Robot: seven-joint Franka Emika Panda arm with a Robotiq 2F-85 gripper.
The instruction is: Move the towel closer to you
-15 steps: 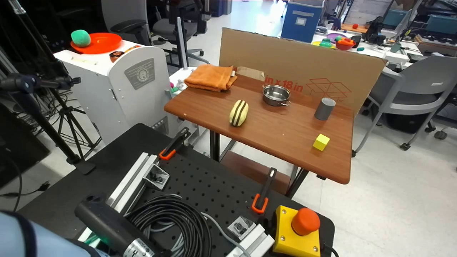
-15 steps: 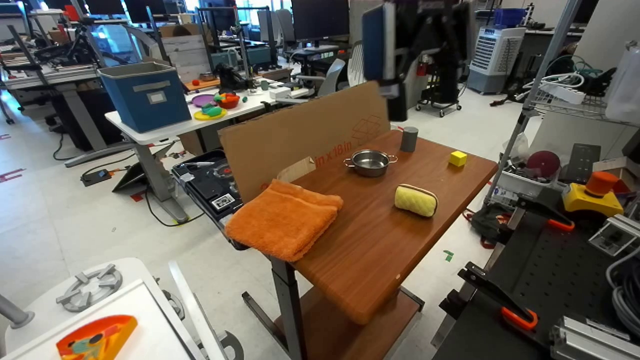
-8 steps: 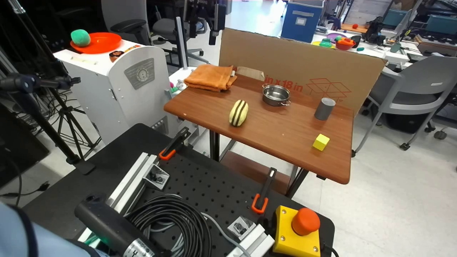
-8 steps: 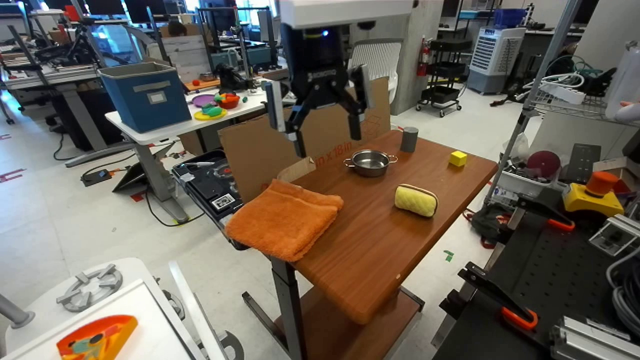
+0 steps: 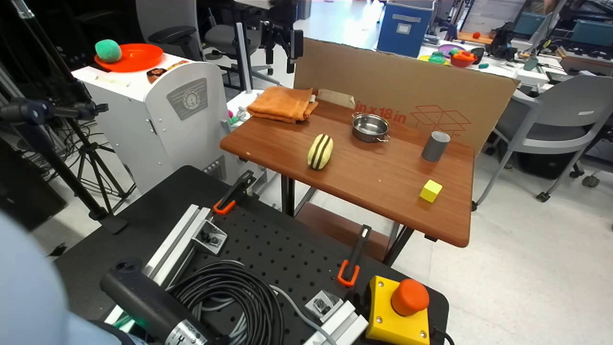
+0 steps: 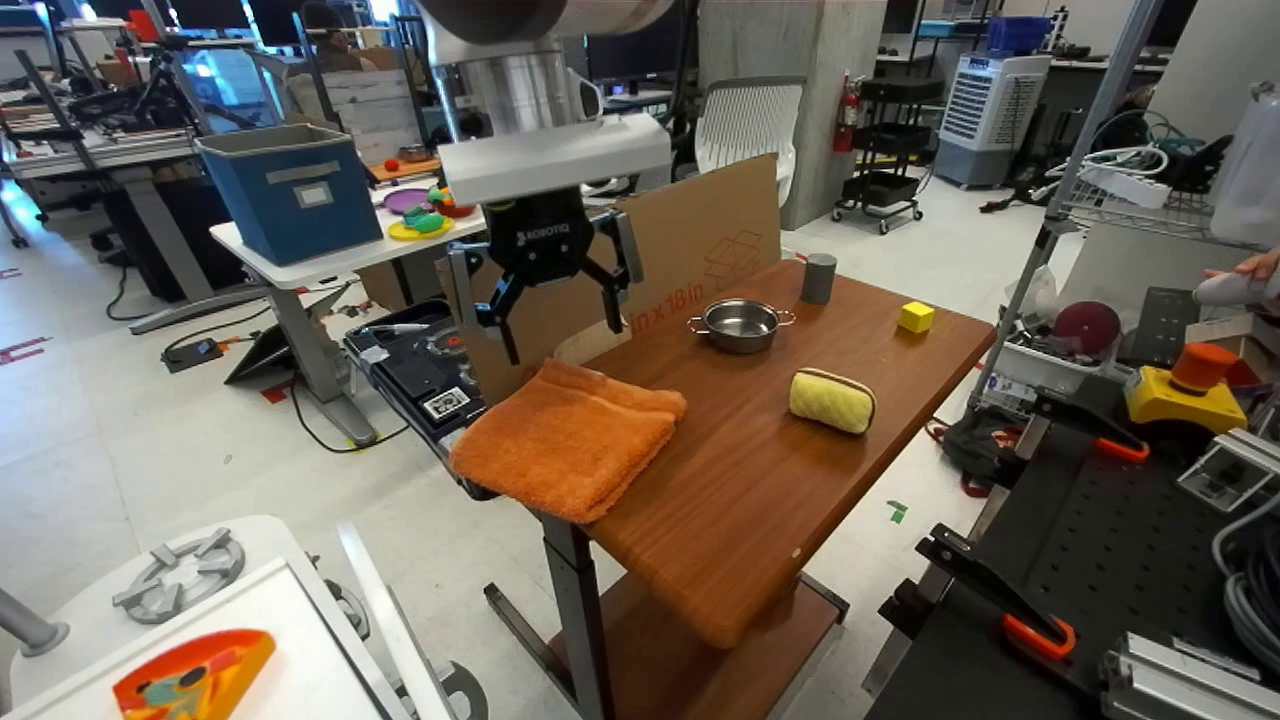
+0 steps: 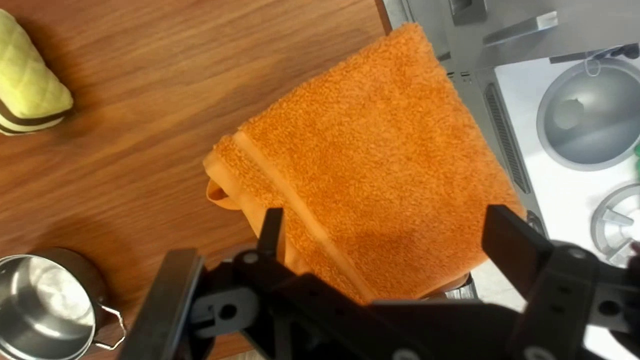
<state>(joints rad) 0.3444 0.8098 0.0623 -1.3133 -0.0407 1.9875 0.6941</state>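
The towel is an orange folded cloth lying at one end of the brown table, seen in both exterior views (image 5: 281, 103) (image 6: 565, 440). It overhangs the table edge a little. In the wrist view the towel (image 7: 380, 150) fills the middle, with a smooth band along one side. My gripper (image 6: 564, 340) is open and empty, pointing down above the towel's far side near the cardboard. It also shows high above the towel in an exterior view (image 5: 280, 66). In the wrist view the gripper's (image 7: 386, 215) fingers are wide apart over the towel, not touching it.
A cardboard sheet (image 6: 700, 240) stands along the table's (image 6: 700, 520) back edge, close to the gripper. A metal pot (image 6: 741, 327), a yellow-and-black striped pouch (image 6: 832, 400), a grey cylinder (image 6: 818, 278) and a yellow block (image 6: 915, 317) stand on the table.
My gripper has swung across the table's width at the towel end, turned and come lower. It stays open. The towel and the other table objects have not moved.
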